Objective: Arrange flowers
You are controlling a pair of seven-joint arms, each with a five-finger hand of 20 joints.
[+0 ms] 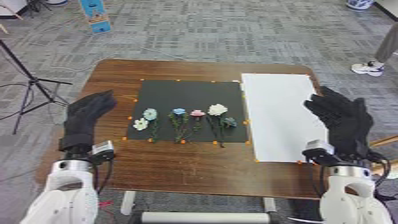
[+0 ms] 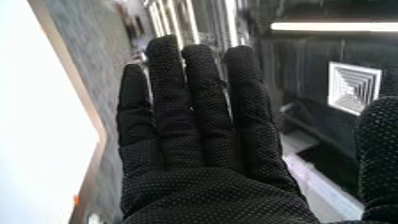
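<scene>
1. Flowers (image 1: 218, 109) lie on the black mat (image 1: 191, 90), between the desk's (image 1: 178, 167) side edges.
2. Left hand (image 1: 87, 112): left edge, fingers extended, empty.
3. Right hand (image 1: 345, 120): right edge, fingers straight, holding nothing.

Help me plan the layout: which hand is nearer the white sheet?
Right. The right hand is at the right edge of the white sheet; the left hand is to the left of the black mat.
</scene>
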